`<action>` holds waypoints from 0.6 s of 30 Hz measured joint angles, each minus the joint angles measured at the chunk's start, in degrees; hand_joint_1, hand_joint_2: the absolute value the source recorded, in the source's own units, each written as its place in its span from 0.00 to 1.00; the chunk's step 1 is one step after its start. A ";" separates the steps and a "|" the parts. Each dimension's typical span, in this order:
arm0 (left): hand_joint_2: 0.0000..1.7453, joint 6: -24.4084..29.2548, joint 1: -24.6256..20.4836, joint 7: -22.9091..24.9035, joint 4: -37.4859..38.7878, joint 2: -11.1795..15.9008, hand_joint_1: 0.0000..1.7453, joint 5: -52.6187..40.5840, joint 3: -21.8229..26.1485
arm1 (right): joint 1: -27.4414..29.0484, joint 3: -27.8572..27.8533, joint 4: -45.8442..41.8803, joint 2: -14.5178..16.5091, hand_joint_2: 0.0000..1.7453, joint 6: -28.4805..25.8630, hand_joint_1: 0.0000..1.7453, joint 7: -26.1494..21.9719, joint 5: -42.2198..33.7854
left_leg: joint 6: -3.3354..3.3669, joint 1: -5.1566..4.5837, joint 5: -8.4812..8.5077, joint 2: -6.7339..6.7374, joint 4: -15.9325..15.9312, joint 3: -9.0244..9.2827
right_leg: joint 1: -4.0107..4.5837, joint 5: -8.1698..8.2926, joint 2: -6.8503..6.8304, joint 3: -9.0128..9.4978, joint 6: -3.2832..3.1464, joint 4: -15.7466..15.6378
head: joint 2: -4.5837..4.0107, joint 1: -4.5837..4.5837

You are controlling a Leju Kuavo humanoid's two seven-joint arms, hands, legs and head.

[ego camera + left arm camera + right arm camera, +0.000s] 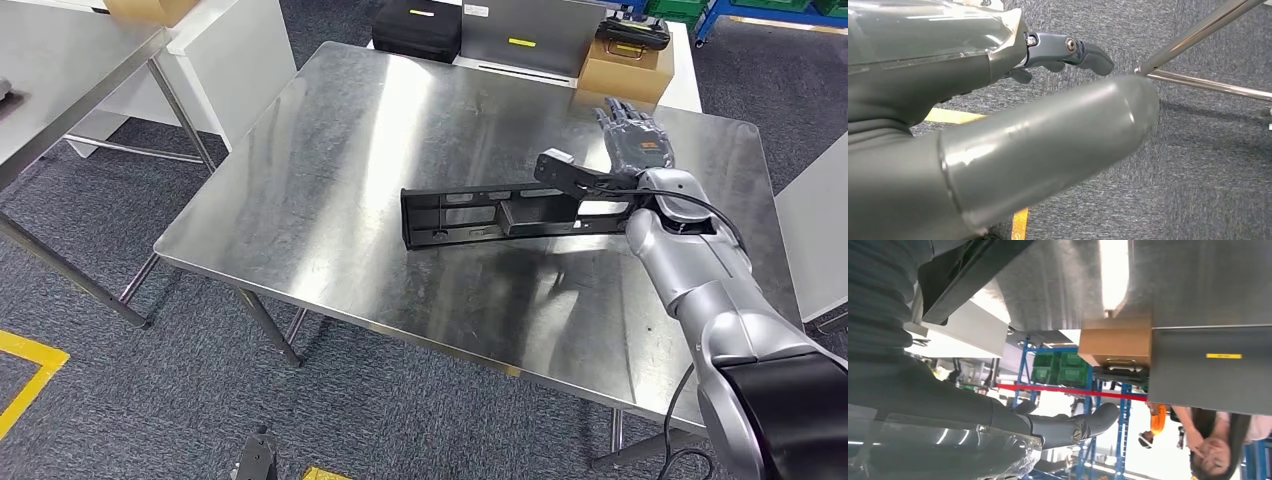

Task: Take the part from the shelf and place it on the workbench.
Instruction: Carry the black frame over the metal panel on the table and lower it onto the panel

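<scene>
Part, a long black plastic bracket with open slots and a rectangular frame (490, 215), stands tilted on a long edge on the stainless steel surface (330, 180), toward its right half, long axis running roughly parallel to the near edge. Its right end sits under or against the black wrist-mounted unit of the right arm; whether that end rests fully on the surface cannot be told from the head view.

Right hand (637, 138) is released: the dark fingers are extended and spread, pointing toward the cardboard box at the far edge of the surface, and they hold nothing. The hand lies beyond the right end of the part, not around it. In the right wrist view the fingers (1083, 424) stretch out straight with nothing between them, and a dark edge of the part (963, 275) shows beside the ribbed cover.

Left hand (998, 125) hangs beside the robot above the grey carpet and a yellow floor line; it holds nothing, and its fingers appear loosely extended.

Step in hand, by judgement: placement is essentially done, and the release stage is under way. The part appears to be set down and the hand let go.

Next move calls for lifting the right arm clear, up and away from the right end of the part, without dragging the part across the smooth steel. The wrist unit close to the part is the point of risk.
</scene>
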 joint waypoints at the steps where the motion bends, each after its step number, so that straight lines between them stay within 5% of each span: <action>1: 0.00 -0.03 0.00 0.17 0.00 0.00 0.00 -0.06 0.00 | 0.00 -0.22 0.00 -0.10 1.00 -0.24 0.00 0.03 -0.08 | 0.00 0.00 0.00 0.00 0.00 0.00 | 0.00 0.00 0.00 0.00 0.00 0.00 | 0.00 0.00; 9: 0.00 -0.09 -0.04 1.09 0.00 0.00 0.00 -0.57 0.00 | 0.00 -1.73 -0.50 -0.63 1.00 -3.88 0.00 -0.77 -0.46 | 0.00 0.00 0.00 0.02 0.00 0.00 | 0.00 0.00 0.00 -0.01 0.00 0.00 | 0.00 -0.01; 18: 0.00 -0.21 -0.06 1.61 0.00 0.00 0.00 -0.61 0.02 | -0.36 -2.88 -0.57 -0.55 1.00 1.35 0.00 -1.62 -2.40 | 0.00 0.01 0.00 0.03 -0.01 0.00 | 0.01 0.00 0.00 0.00 0.00 0.00 | 0.00 0.00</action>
